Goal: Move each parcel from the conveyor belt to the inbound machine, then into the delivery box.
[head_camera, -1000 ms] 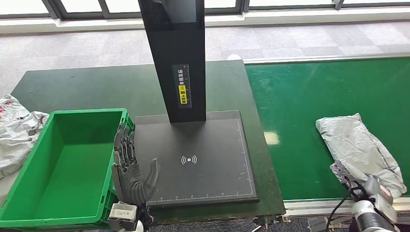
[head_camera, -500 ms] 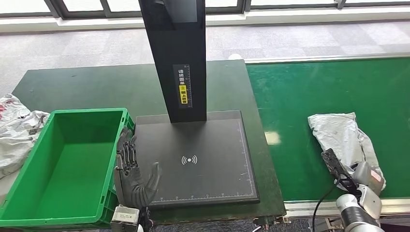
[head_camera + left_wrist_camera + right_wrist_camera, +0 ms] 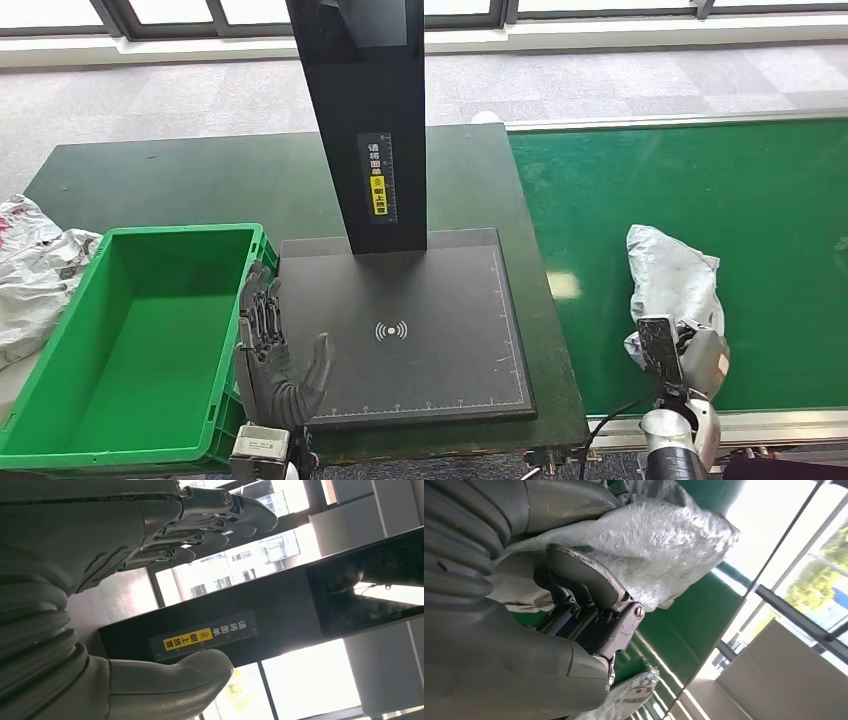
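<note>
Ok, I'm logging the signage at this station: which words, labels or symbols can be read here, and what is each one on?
"请将面单", white: label on the tall black column.
"朝上放置", black on a yellow strip, with chevrons: same label.
Wireless-wave symbol, no words: flat black scanner plate.
Tick scales beside the label and along the plate edges: numbers too small to read.
Crumpled white bags: red print, blurred.
Grey plastic parcel in the right robot hand: no print visible.
</note>
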{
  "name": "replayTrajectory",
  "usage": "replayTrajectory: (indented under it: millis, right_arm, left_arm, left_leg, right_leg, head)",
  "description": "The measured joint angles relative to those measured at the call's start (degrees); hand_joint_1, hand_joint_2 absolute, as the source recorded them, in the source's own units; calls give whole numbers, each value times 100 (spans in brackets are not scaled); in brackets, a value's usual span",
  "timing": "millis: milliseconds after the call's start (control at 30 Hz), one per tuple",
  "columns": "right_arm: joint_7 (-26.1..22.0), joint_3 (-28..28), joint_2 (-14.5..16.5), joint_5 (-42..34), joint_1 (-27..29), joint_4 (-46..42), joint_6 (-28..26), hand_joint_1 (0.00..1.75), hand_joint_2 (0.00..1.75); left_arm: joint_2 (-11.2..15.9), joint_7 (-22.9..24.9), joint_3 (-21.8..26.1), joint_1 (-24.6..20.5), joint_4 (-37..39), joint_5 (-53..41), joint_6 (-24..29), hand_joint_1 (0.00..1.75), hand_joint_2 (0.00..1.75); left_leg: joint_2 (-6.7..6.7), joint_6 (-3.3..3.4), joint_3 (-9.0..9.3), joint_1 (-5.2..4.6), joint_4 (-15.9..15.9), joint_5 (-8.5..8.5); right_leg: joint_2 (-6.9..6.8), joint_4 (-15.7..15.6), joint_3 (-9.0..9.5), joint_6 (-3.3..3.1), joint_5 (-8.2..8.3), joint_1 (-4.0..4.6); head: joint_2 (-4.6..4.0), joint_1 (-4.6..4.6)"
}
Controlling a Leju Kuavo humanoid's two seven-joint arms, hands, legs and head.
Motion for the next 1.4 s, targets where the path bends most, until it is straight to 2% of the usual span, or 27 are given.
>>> replayTrajectory:
  millis: [133, 233, 467, 667, 967, 1000, 1100, 1133, 1300, 1400]
  right_arm:
    - [-318, 445, 401, -447, 325, -798, 197, 175, 175]
    - [-380, 927, 649, -600, 576, -1449, 263, 175, 175]
    - [-408, 2244, 938, -699, 890, -2441, 212, 175, 175]
    - [-374, 2806, 1040, -963, 930, -2744, 383, 175, 175]
    - [-295, 3393, 1144, -1058, 693, -2705, 597, 175, 175]
    - [-283, 3433, 1148, -1065, 669, -2692, 636, 137, 175]
    - [-41, 3570, 1166, -967, 533, -2557, 729, 6, 175]
    - [117, 3609, 1177, -888, 466, -2463, 711, 0, 175]
    - [1166, 3621, 1162, -125, 171, -1847, 32, 0, 175]
    - [1617, 3452, 1080, 347, 222, -1758, -22, 0, 175]
  left_arm:
    - [-42, 0, 28, 17, -41, -46, -34, 0, 175]
    - [-68, 1, 58, 28, -54, -45, -101, 0, 175]
    - [-77, 1, 66, -8, -33, 25, -161, 0, 175]
    - [-80, 1, 66, -58, 14, 76, -219, 0, 175]
    - [-156, 0, 66, -120, 51, -4, -312, 0, 175]
    - [-158, 0, 66, -120, 52, -20, -314, 0, 175]
    - [-166, 0, 68, -119, 50, -75, -330, 0, 175]
    - [-168, 1, 69, -118, 47, -93, -337, 0, 175]
    - [-188, 0, 104, -104, 4, -183, -345, 0, 175]
    - [-219, 0, 200, -78, -33, -261, -464, 0, 175]
  left_leg:
    - [-2, 0, 2, 0, 0, 1]
    - [-1, -1, 2, 0, 0, 2]
    - [4, -2, 3, 0, 0, 3]
    - [3, -4, 2, 0, 0, 6]
    - [1, -4, 2, 0, 0, 8]
    - [1, -4, 1, 0, 0, 8]
    - [3, -4, 1, 0, 0, 9]
    - [3, -4, 1, 0, 0, 9]
    - [-1, -2, 2, -1, 1, 11]
    - [-1, -2, 2, -2, 2, 11]
  right_leg:
    - [1, 0, -3, 0, 0, 0]
    - [2, 1, -4, 0, 0, 0]
    - [8, 0, -8, 0, 0, 0]
    - [8, 0, -7, -1, 2, -1]
    - [7, 1, -8, -1, 3, 0]
    - [8, 1, -8, -2, 3, 0]
    - [10, 2, -9, -2, 3, 0]
    - [10, 2, -9, -2, 3, 0]
    - [5, 0, -10, 0, 4, -1]
    - [5, -1, -10, 2, 6, -2]
  head:
    - [0, 0]
    - [0, 0]
    - [0, 0]
    - [0, 0]
    - [0, 0]
    - [0, 0]
    - [0, 0]
    - [0, 0]
    - [0, 0]
    - [0, 0]
